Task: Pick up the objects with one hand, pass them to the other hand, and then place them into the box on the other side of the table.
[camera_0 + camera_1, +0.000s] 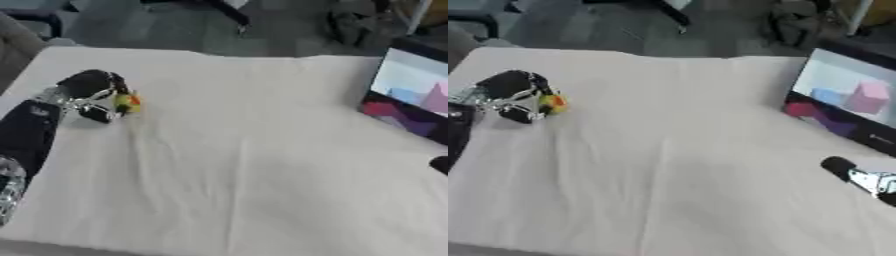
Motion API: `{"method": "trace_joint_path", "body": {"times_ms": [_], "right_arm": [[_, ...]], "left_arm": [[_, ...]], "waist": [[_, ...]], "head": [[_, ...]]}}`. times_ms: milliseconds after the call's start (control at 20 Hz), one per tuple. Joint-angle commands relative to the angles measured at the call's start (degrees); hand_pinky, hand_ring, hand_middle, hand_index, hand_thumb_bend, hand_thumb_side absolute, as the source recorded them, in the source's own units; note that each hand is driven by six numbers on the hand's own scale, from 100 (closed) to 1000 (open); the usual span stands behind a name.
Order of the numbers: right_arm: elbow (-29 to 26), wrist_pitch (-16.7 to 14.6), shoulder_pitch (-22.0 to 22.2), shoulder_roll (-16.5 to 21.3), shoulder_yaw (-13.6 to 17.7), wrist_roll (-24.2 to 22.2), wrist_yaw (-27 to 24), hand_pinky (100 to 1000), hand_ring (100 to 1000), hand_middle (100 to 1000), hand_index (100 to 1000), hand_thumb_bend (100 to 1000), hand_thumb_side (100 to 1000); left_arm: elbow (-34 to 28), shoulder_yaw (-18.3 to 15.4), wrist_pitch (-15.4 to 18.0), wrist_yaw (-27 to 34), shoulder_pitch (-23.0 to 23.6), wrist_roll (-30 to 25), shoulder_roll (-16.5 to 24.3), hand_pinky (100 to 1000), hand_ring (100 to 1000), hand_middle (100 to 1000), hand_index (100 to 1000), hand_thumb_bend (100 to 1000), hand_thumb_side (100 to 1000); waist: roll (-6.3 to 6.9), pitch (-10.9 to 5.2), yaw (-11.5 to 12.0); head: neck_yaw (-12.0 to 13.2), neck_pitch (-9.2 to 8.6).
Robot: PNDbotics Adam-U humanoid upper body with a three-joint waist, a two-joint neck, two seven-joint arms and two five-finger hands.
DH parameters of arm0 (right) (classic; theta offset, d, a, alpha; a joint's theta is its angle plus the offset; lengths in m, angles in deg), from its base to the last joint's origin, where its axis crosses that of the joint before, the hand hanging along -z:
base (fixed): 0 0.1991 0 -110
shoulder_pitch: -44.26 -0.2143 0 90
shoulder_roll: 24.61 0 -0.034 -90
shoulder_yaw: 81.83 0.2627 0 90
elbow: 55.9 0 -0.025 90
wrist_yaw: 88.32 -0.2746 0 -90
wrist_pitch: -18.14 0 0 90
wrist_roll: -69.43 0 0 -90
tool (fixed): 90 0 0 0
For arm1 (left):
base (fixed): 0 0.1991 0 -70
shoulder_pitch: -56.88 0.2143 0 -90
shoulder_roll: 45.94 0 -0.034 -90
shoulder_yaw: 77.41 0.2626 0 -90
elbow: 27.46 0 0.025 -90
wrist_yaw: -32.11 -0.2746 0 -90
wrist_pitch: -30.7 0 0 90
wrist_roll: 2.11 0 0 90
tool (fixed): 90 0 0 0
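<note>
Matt, creased cloth (262,165) — glossy black left hand (92,92).

toy (128,103): yellow, orange, green | cloth (262,165): white | box (846,102): dark, pink-blue blocks

The table (245,165) wears a pale, creased cloth (675,150), a long fold running down its middle; on the right edge sits 1 dark-walled box (846,100), tilted open, with a pink block (870,97) and a blue block (829,95) inside; most of the cloth lies bare.

Head stereo pair, downward over table (262,165)
</note>
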Motion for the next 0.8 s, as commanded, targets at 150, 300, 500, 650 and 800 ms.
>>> {"method": "trace_joint_path", "body": {"times_ms": [150, 300, 500, 650, 800], "right_arm": [[-1.04, 0.13, -0.79, 1.11, 0.08, -0.7, 0.02, 669, 765, 1000, 821, 808, 1000], [-1.04, -0.12, -0.77, 1.59, -0.14, -1.08, -0.19, 679, 765, 1000, 823, 797, 1000], [-1.04, -0.63, -0.38, 2.56, -0.43, -1.71, -0.66, 692, 764, 1000, 825, 772, 1000], [-1.04, -1.2, -0.18, 3.54, -0.8, -2.22, -1.06, 703, 762, 1000, 828, 750, 1000], [-1.04, -2.26, -0.37, 4.88, -1.67, -3.08, -1.85, 726, 761, 1000, 830, 722, 1000]], "left_arm": [[-2.55, -0.09, 3.43, 1.8, -0.59, 3.33, 1.62, 565, 422, 364, 470, 100, 251], [-4.17, 0.26, 6.28, 3.55, -0.67, 4.05, 1.36, 565, 420, 364, 471, 100, 248], [-7.47, 1.44, 9.75, 7.44, -0.9, 2.86, 0.92, 561, 412, 357, 464, 100, 244], [-11.83, 4.26, 10.08, 12.41, -0.49, 0.77, 0.13, 551, 393, 340, 449, 100, 244], [-18.11, 8.73, 10.12, 19.92, 0.36, -3.31, -0.91, 548, 384, 333, 442, 100, 245]], "waist": [[-0.05, -1.38, 0.55], [0.03, -1.88, 1.23], [-0.04, -2.78, 2.39], [-0.04, -3.66, 3.51], [0.05, -4.39, 4.84]], "head": [[-1.09, -0.09], [-2.09, 0.23], [-4.25, 0.97], [-6.51, 1.97], [-9.46, 2.8]]}}
